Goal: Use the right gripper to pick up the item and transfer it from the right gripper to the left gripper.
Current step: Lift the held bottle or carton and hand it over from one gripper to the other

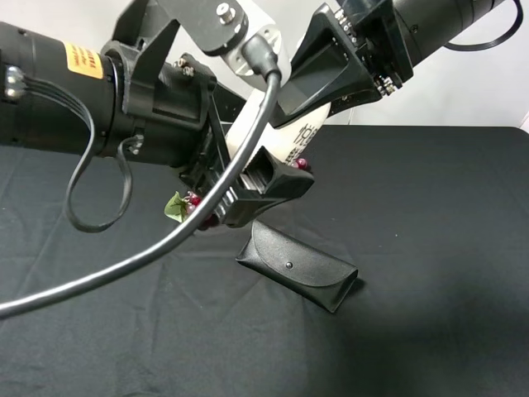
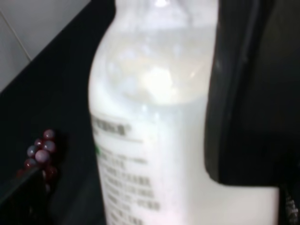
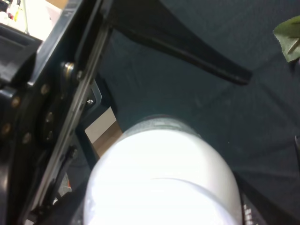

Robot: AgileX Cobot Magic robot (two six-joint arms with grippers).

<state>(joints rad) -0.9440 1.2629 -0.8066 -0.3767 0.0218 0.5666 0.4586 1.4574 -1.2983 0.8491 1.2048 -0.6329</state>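
Bottle (image 1: 285, 142) held in the air above the black cloth (image 1: 430, 248), between the two arms. Its long axis is tilted, running from upper right, at the right gripper (image 1: 307, 99), down to lower left, at the left gripper (image 1: 266, 192). The printed label lies at the half nearer the right gripper. In the left wrist view the bottle (image 2: 150, 117) narrows at a shoulder away from the label; in the right wrist view a rounded white end (image 3: 159, 178) faces the camera. The translucent wall shows the white contents.

Glasses case (image 1: 299, 266): flat on the cloth, below the grippers, with its flap down, so its inside is hidden. Grape bunch (image 1: 197, 203) with a green leaf: on the cloth beside the left gripper, partly hidden by it.

Right gripper: wedge fingers closed over the upper end of the bottle and carrying it.

Left gripper: ribbed fingers spread wide on either side of the lower part of the bottle. One finger (image 2: 248, 93) lies against the bottle's side. The other stands clear of it, with cloth and grapes (image 2: 42, 150) showing in the gap
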